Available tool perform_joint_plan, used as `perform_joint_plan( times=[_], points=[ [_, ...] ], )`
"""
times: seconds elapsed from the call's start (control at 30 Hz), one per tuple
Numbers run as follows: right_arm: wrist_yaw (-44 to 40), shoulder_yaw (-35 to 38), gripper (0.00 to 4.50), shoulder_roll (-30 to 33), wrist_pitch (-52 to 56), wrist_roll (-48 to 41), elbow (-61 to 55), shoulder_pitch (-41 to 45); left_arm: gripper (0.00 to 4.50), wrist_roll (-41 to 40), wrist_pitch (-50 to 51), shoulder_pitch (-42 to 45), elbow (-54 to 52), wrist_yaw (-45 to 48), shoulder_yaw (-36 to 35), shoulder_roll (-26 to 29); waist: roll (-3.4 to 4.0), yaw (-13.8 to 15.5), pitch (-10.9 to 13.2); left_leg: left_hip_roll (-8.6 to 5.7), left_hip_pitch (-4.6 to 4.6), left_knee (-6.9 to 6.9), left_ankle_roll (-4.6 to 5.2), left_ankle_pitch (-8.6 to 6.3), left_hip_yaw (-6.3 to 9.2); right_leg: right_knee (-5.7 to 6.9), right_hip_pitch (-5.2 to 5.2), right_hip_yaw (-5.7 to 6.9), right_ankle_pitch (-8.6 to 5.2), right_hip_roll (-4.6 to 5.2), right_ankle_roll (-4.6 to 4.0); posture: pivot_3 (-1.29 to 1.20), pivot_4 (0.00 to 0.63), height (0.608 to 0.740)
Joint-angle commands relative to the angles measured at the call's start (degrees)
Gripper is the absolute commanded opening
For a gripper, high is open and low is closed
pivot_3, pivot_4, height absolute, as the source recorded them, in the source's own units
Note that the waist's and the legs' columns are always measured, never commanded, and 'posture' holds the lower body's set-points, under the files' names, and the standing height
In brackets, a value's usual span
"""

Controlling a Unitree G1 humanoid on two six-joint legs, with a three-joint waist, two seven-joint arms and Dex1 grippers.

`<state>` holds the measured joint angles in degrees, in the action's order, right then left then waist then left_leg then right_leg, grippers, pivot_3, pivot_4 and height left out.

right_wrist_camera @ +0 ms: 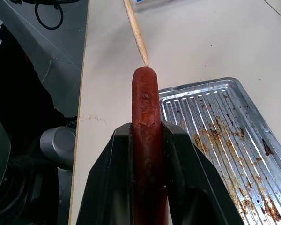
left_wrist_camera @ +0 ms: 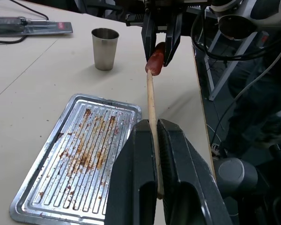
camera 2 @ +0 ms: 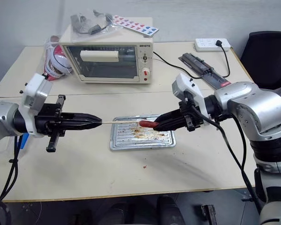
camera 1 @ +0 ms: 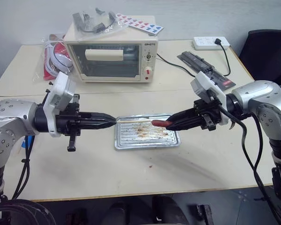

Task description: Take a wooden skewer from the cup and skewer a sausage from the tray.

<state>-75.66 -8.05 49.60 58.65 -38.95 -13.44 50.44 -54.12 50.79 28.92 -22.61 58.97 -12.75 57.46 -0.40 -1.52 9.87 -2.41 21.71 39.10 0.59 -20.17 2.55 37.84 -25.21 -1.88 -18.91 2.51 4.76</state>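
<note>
Above the stained silver tray [camera 1: 140, 138], my two grippers point at each other. My left gripper [camera 1: 113, 121] is shut on the wooden skewer [camera 2: 122, 121], which sticks out level toward the right. Facing it, my right gripper [camera 1: 168, 124] is shut on the reddish-brown sausage [camera 1: 157, 123], whose free end pokes out toward the left. The skewer's tip [right_wrist_camera: 144, 61] touches the end of the sausage [right_wrist_camera: 145, 103]. In the left wrist view the metal cup [left_wrist_camera: 105, 48] stands upright on the table beyond the tray [left_wrist_camera: 79, 154].
A cream toaster oven [camera 1: 111, 58] stands at the back of the table with a bag of items on top. A plastic bag [camera 1: 54, 56] lies to its left. A power strip [camera 1: 210, 43] and a dark flat device [camera 1: 206, 70] lie at the back right. A black chair [camera 1: 267, 47] stands beside the table.
</note>
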Motion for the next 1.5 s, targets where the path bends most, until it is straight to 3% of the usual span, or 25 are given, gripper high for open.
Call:
perform_joint_plan(
  times=[0.03, 1.5],
  points=[
    [0.28, 3.22, 0.82, 1.4, 0.68, -2.57, -2.39, 0.24, 0.0, -0.51, -0.35, 0.94, -0.23, 0.87, -0.37, 0.36, 0.0, 0.0, 0.0, 0.0, 0.0, 0.0, 0.0, 0.0, 0.0, 0.0, -0.01, 0.0, 0.0, 0.0, 0.0, 0.0, 0.15, 0.74],
    [1.4, 1.38, 0.82, 0.9, -1.78, -3.22, -3.39, -0.67, 0.0, -0.2, -0.81, 4.22, -1.37, 2.94, 2.68, -0.2, 0.0, 0.04, 0.0, -0.01, 0.02, 0.04, 0.0, 0.0, 0.0, 0.07, -0.02, 0.01, 0.0, 0.0, 0.0, 0.0, 0.15, 0.74]
  ],
)
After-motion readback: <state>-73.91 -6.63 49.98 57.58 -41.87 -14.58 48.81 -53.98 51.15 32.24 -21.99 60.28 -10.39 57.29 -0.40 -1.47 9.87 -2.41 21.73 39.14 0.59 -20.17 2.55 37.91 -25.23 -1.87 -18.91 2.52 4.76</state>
